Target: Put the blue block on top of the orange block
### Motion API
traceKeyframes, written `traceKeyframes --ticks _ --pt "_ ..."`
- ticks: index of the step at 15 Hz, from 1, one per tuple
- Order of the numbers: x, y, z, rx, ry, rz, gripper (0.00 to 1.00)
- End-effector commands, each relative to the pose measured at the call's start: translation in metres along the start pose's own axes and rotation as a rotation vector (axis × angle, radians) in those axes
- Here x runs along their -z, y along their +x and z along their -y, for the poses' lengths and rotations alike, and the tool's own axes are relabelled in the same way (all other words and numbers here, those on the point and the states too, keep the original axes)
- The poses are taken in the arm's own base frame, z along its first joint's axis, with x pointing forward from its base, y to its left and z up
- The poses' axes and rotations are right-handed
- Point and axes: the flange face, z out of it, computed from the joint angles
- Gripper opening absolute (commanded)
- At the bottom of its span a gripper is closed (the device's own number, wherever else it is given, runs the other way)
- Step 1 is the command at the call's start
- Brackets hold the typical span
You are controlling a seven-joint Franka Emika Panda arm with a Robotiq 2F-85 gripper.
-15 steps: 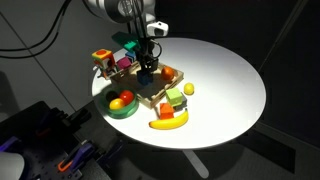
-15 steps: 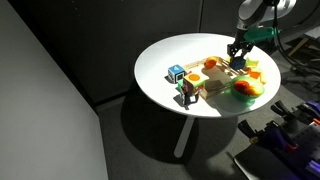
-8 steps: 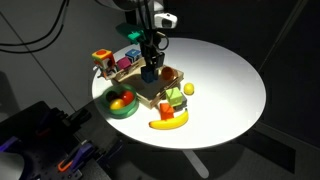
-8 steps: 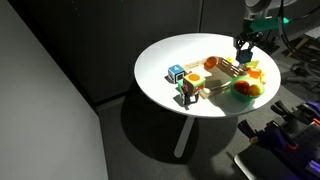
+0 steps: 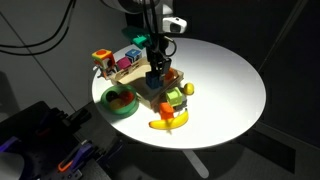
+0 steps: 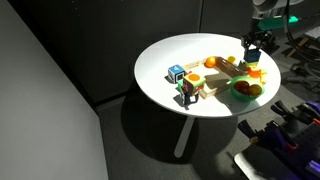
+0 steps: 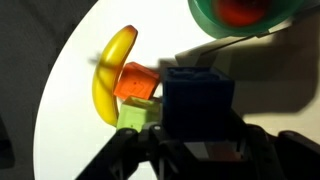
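Observation:
My gripper [image 5: 155, 72] is shut on the dark blue block [image 7: 198, 98] and holds it above the table, over the cluster of toys. In the wrist view the orange block [image 7: 135, 80] lies just to the left of the held block, between the yellow banana [image 7: 112, 72] and the green block [image 7: 138, 114]. In an exterior view the blue block [image 5: 155, 82] hangs a little to the left of the green block [image 5: 175, 97], with the orange block [image 5: 169, 112] beside the banana. The gripper also shows in an exterior view [image 6: 253, 50].
A green bowl [image 5: 120, 101] holding fruit sits at the table's edge. A wooden tray [image 5: 150, 97] lies under the arm. Toy blocks [image 5: 118, 62] stand behind it. A lemon lies next to the green block. A round orange fruit [image 6: 210, 63] sits in the tray.
My gripper has risen from the wooden tray with the blue block in it and moved toward the green block and banana.

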Motion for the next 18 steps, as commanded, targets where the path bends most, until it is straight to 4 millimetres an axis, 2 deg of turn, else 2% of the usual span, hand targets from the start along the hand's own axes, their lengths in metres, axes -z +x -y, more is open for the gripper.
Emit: traceKeyframes --ticks 1,9,18 --pt "-0.001 0.006 -0.011 -0.012 -0.019 0.030 0.32" --pt "-0.024 0.007 -0.022 -0.026 -0.046 0.056 0.32" --pt "-0.045 0.012 -0.023 -0.020 -0.046 0.051 0.32"
